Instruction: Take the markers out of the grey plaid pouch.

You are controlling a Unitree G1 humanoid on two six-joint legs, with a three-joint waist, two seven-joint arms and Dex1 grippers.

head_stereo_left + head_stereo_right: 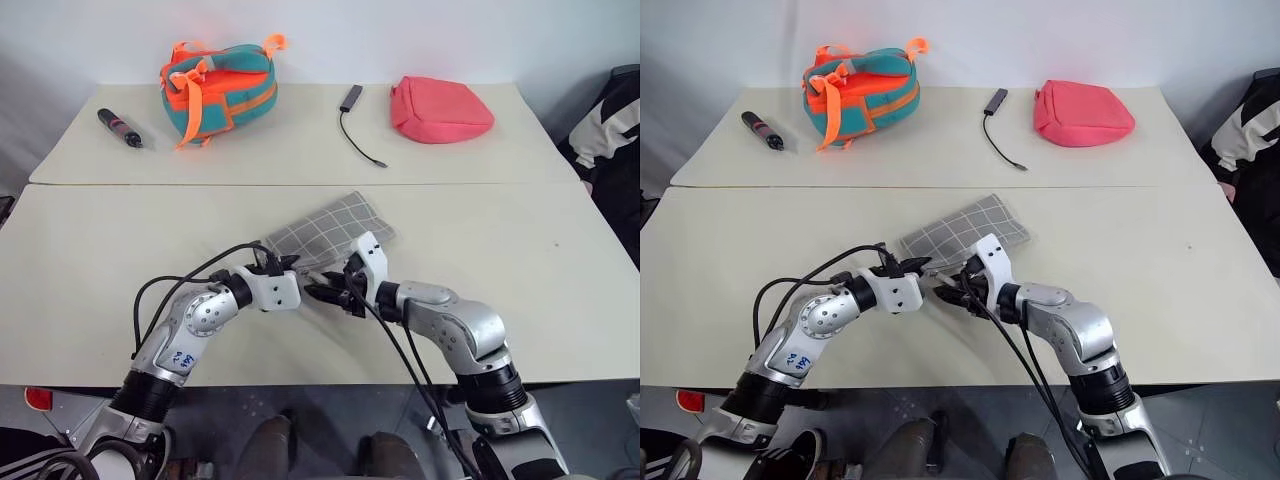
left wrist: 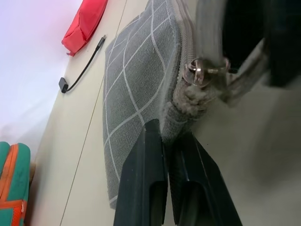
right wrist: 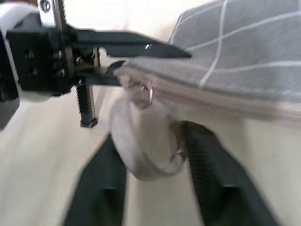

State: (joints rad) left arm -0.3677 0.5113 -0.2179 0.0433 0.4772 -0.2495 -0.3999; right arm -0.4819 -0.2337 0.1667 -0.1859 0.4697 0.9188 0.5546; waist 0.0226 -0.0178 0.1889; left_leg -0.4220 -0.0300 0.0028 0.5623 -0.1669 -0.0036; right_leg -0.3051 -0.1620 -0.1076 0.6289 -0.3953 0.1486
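The left gripper (image 2: 167, 155) is clenched on the near corner of the grey plaid pouch (image 1: 330, 232), its two black fingers (image 2: 143, 183) pinching the fabric just beside the end of the zipper. The right gripper (image 3: 150, 155) faces it from the other side of that same corner, and its fingers (image 3: 214, 179) stand either side of a pale round pull tab (image 3: 146, 148) that hangs by the metal ring (image 2: 197, 75) on the zipper. Whether they are squeezing that tab or only bracketing it, I cannot tell; the tab is blurred.

The pouch lies flat on the near table (image 1: 90, 290), its far end angled away from the grippers. Its zipper looks closed along the whole visible edge, and the markers are not to be seen, so they are presumably inside.

Beyond the pouch, on the far table (image 1: 90, 165), sit a pink pouch (image 1: 440, 110), a black cable (image 1: 358, 125), a teal-and-orange bag (image 1: 220, 90) and a thick black pen (image 1: 120, 128), all well apart from it.

The step in hand looks like unzipping. The next move calls for a firm hold on the tab, then a pull along the zipper line away from the pinned corner while the left gripper anchors the fabric. A slack grip would let the tab slip out.
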